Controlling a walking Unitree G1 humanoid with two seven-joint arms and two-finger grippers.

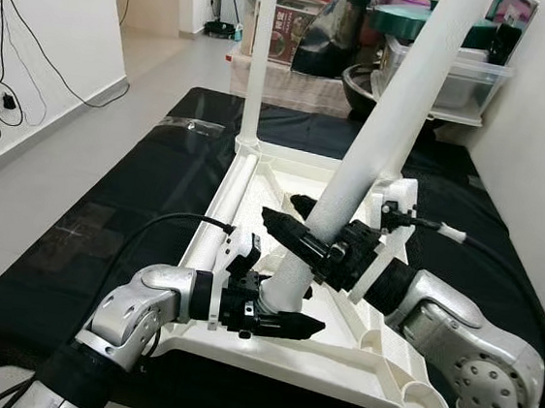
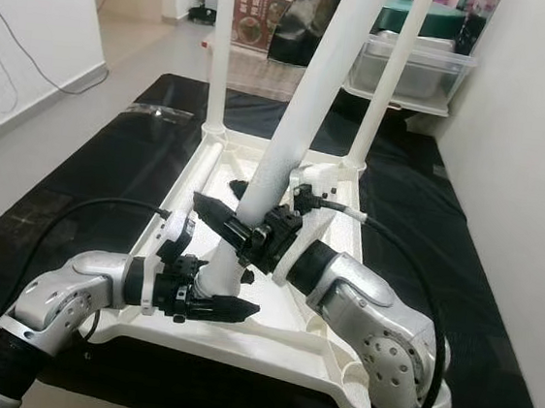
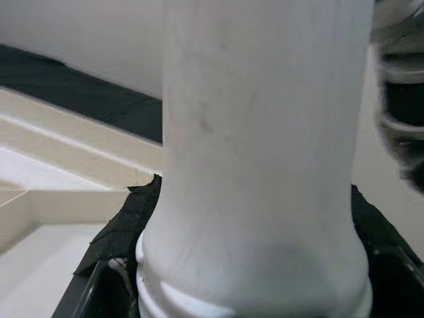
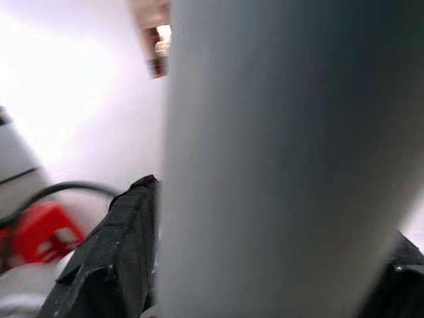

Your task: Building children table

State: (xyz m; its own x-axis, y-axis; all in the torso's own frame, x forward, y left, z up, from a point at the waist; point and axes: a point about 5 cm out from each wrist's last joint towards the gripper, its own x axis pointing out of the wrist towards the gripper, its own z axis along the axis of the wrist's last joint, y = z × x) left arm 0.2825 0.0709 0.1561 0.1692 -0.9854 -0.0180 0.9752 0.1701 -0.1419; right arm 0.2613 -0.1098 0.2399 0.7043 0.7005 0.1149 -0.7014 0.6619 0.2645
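Note:
A white children's table top (image 1: 353,368) lies upside down on a black cloth (image 1: 104,225). One white leg (image 1: 257,56) stands upright in its far left corner, another leg (image 2: 388,80) in the far right corner. A third white leg (image 1: 378,127) leans over the near left corner, its lower end held above the table top. My left gripper (image 1: 286,308) is shut on this leg's ringed base (image 3: 258,165), one black pad (image 3: 126,225) pressed to its side. My right gripper (image 1: 300,222) is shut on the same leg a little higher, its finger (image 4: 126,252) against the shaft (image 4: 285,165).
Beyond the cloth stand a clear plastic bin (image 1: 452,77), a box with an orange lid (image 1: 293,11) and dark bags. A white wall runs close along the right. Cables (image 1: 2,88) hang on the left wall above bare grey floor (image 1: 19,207).

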